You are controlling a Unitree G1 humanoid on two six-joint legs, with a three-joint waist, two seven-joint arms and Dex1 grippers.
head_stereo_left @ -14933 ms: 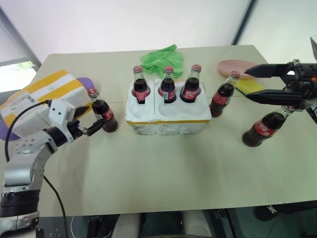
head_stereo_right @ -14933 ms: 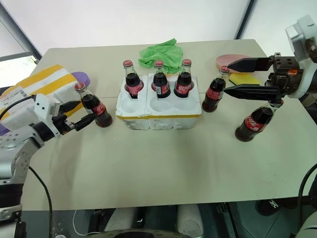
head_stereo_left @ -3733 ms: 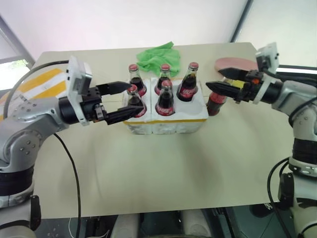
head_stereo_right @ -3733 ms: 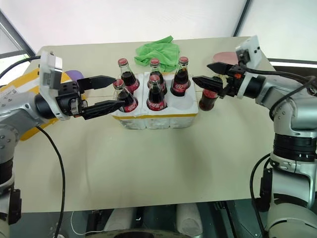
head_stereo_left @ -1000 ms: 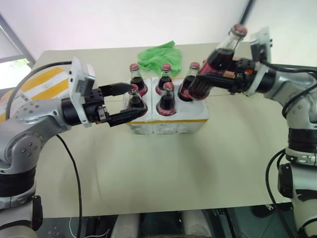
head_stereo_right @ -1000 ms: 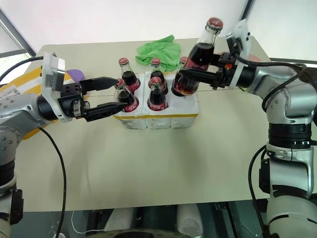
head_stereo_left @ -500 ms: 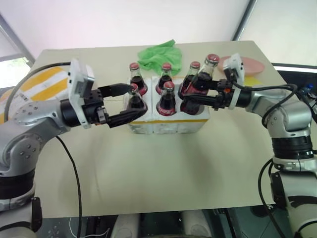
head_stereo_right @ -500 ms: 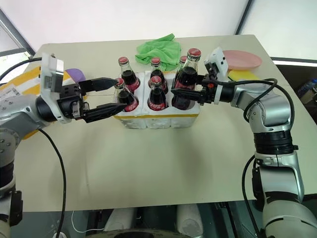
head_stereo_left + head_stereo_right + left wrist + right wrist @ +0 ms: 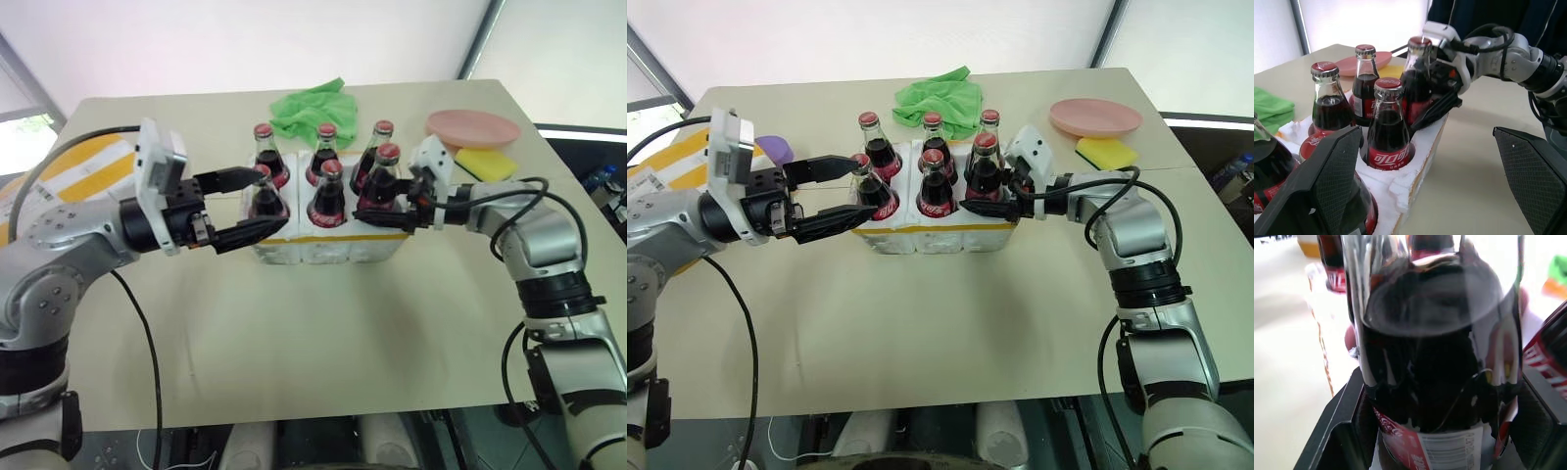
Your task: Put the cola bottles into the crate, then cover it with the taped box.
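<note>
The white foam crate (image 9: pixel 313 253) with its yellow tape band sits mid-table. Several cola bottles with red caps stand in its holes, in a back row (image 9: pixel 326 147) and a front row (image 9: pixel 325 188). My right gripper (image 9: pixel 377 211) reaches in level from the right, around the base of the front-right bottle (image 9: pixel 384 176), which stands upright in its hole (image 9: pixel 1440 357). My left gripper (image 9: pixel 269 199) is open, one finger on each side of the front-left bottle (image 9: pixel 865 186) without touching it. The taped box (image 9: pixel 83 171) lies at the table's left edge, behind my left arm.
A crumpled green cloth (image 9: pixel 312 110) lies behind the crate. A pink plate (image 9: pixel 472 127) and a yellow sponge (image 9: pixel 485 164) sit at the back right. A purple object (image 9: pixel 774 149) lies by the taped box. The tabletop in front of the crate is bare.
My right arm has come down and to the left, bringing the bottle from tilted high above the crate to upright in the front-right hole. The left arm has not moved.
</note>
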